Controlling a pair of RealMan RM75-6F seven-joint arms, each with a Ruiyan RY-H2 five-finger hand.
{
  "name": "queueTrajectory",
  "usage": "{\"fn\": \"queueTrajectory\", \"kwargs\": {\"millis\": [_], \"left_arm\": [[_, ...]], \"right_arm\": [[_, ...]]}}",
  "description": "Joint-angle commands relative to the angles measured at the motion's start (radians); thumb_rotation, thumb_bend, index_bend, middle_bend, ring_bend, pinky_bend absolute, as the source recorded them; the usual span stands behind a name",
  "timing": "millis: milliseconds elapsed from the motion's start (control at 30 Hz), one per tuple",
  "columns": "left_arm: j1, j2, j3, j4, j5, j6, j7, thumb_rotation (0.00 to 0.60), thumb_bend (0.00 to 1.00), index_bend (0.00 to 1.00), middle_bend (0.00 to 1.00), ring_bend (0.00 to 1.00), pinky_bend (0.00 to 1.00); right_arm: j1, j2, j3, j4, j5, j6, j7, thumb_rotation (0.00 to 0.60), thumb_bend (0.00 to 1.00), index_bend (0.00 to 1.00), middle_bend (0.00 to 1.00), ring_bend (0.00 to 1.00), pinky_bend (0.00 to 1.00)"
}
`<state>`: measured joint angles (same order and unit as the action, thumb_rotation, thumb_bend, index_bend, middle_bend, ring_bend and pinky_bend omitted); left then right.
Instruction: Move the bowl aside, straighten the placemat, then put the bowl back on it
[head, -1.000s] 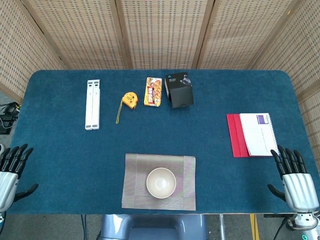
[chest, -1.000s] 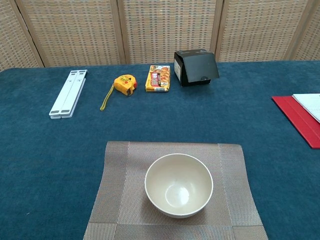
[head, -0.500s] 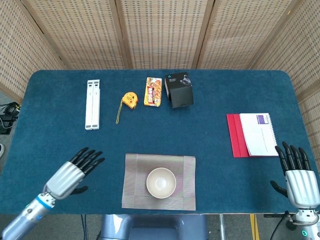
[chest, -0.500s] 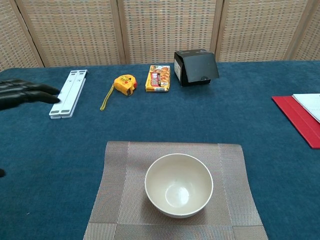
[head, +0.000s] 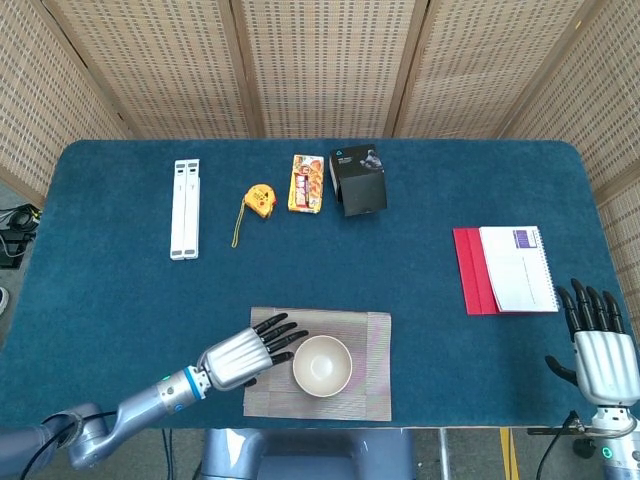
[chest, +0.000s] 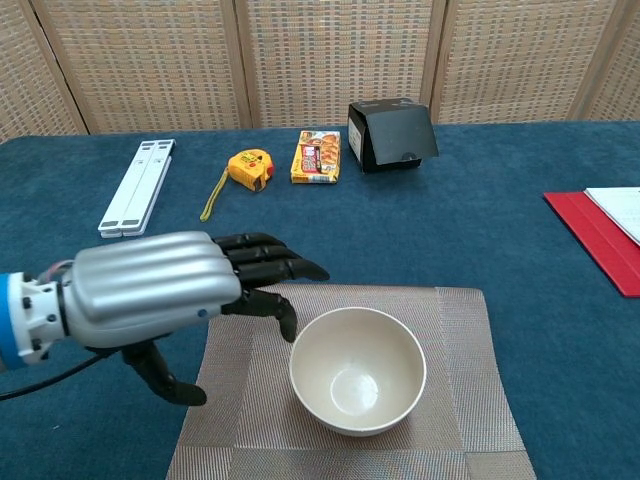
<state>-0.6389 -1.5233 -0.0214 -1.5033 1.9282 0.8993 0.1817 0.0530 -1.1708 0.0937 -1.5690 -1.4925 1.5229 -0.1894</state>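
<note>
left hand (head: 243, 352) fingers spread, holding nothing, beside bowl (head: 322, 365) near counter's front edge | could nudge it, dragging placemat (head: 372, 340) crooked

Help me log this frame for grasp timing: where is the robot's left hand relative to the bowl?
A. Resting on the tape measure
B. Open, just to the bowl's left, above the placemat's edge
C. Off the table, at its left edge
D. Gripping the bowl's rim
B: the left hand is open with fingers spread, beside the bowl and over the left part of the placemat, holding nothing.
</note>
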Motion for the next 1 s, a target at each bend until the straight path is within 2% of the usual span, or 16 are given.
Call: {"fn": "queueTrajectory", "kwargs": {"millis": [33, 100, 200, 333, 467, 533, 700, 800, 833, 1000], "left_arm": [[-0.04, -0.049, -0.002, 0.039, -0.025, -0.046, 0.031, 0.6, 0.12, 0.31, 0.0, 0.0, 0.0], [-0.055, -0.072, -0.003, 0.058, -0.035, -0.068, 0.049, 0.6, 0.14, 0.31, 0.0, 0.0, 0.0], [-0.078, -0.117, -0.009, 0.09, -0.053, -0.095, 0.079, 0.6, 0.24, 0.35, 0.0, 0.0, 0.0], [-0.104, -0.184, -0.018, 0.14, -0.066, -0.083, 0.102, 0.6, 0.41, 0.49, 0.0, 0.0, 0.0], [-0.121, -0.225, -0.02, 0.174, -0.078, -0.072, 0.116, 0.6, 0.5, 0.67, 0.0, 0.0, 0.0], [-0.124, -0.234, -0.02, 0.18, -0.084, -0.06, 0.124, 0.6, 0.53, 0.72, 0.0, 0.0, 0.0], [-0.126, -0.236, -0.025, 0.18, -0.096, -0.012, 0.121, 0.6, 0.53, 0.73, 0.0, 0.0, 0.0], [-0.125, -0.216, -0.049, 0.17, -0.112, 0.036, 0.117, 0.6, 0.53, 0.73, 0.0, 0.0, 0.0], [-0.117, -0.181, -0.102, 0.169, -0.146, 0.078, 0.116, 0.6, 0.53, 0.73, 0.0, 0.0, 0.0], [-0.12, -0.1, -0.181, 0.172, -0.263, 0.073, 0.094, 0.6, 0.53, 0.73, 0.0, 0.0, 0.0]], "right_arm": [[0.0, 0.003, 0.003, 0.0, 0.006, -0.002, 0.007, 0.6, 0.0, 0.08, 0.0, 0.0, 0.0], [0.001, 0.004, 0.003, 0.002, 0.012, -0.007, 0.011, 0.6, 0.0, 0.08, 0.0, 0.0, 0.0], [0.004, 0.006, 0.006, 0.004, 0.024, -0.016, 0.015, 0.6, 0.0, 0.08, 0.0, 0.0, 0.0], [0.007, 0.007, 0.009, 0.008, 0.038, -0.026, 0.023, 0.6, 0.0, 0.08, 0.0, 0.0, 0.0], [0.009, 0.008, 0.008, 0.011, 0.044, -0.034, 0.028, 0.6, 0.0, 0.08, 0.0, 0.0, 0.0], [0.01, 0.009, 0.007, 0.012, 0.045, -0.037, 0.032, 0.6, 0.0, 0.08, 0.0, 0.0, 0.0], [0.009, 0.011, 0.007, 0.012, 0.046, -0.035, 0.039, 0.6, 0.0, 0.09, 0.0, 0.0, 0.0], [0.008, 0.013, 0.004, 0.01, 0.042, -0.032, 0.041, 0.6, 0.0, 0.09, 0.0, 0.0, 0.0], [0.008, 0.013, 0.0, 0.006, 0.038, -0.034, 0.042, 0.6, 0.0, 0.09, 0.0, 0.0, 0.0], [0.009, 0.012, -0.006, 0.001, 0.03, -0.033, 0.035, 0.6, 0.0, 0.09, 0.0, 0.0, 0.0]]}}
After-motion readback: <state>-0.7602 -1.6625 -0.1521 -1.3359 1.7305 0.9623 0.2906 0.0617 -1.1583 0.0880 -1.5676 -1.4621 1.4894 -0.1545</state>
